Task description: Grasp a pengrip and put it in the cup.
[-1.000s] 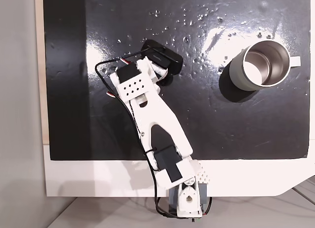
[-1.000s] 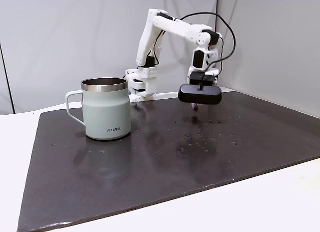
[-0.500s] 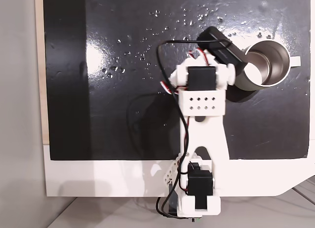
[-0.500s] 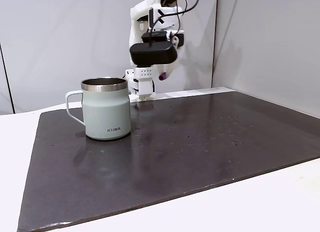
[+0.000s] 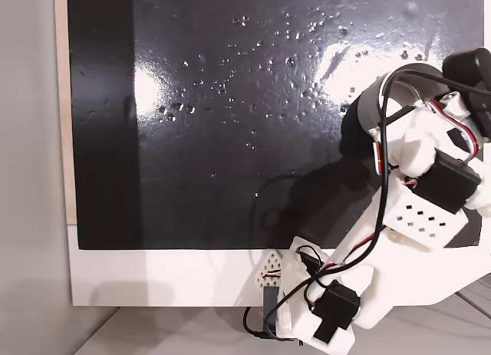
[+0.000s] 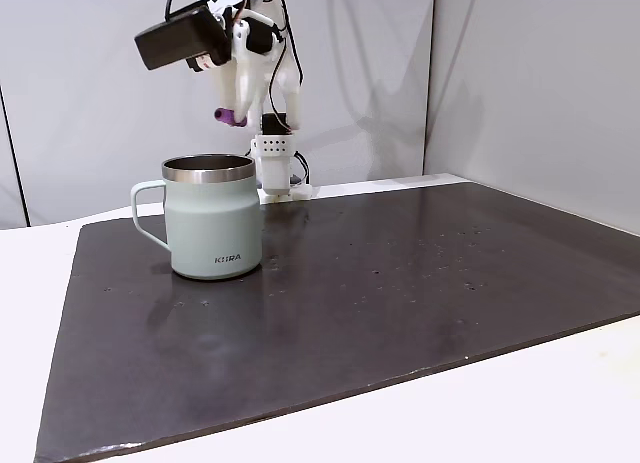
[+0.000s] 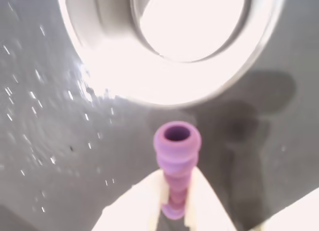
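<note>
Claw (image 7: 175, 203) first: my two pale fingers (image 7: 137, 211) are pressed together on the pengrip (image 7: 175, 161), one on each side of its lower half, as the wrist view shows. Its ribbed purple body sticks out past my fingertips, with the open round end pointing forward toward the cup (image 7: 169, 66). In that view the cup's bright metal mouth lies just beyond the pengrip's tip, blurred and washed out by glare, so I can't say for sure whether the tip is over the rim or a little short of it.

From the side fixed view my claw (image 6: 232, 115) hangs in the air above the cup (image 6: 213, 218), with the pengrip (image 6: 227, 116) a small purple stub just above the steel rim and apart from it. The cup stands upright on the dark mat (image 6: 400, 283), its handle toward the left of that view.

Looking down from the other fixed view, my white arm (image 5: 414, 209) reaches from the base at the bottom edge toward the right side of the mat (image 5: 230, 102) and covers most of the cup (image 5: 368, 102); part of its grey-green wall and rim shows at my arm's left.
</note>
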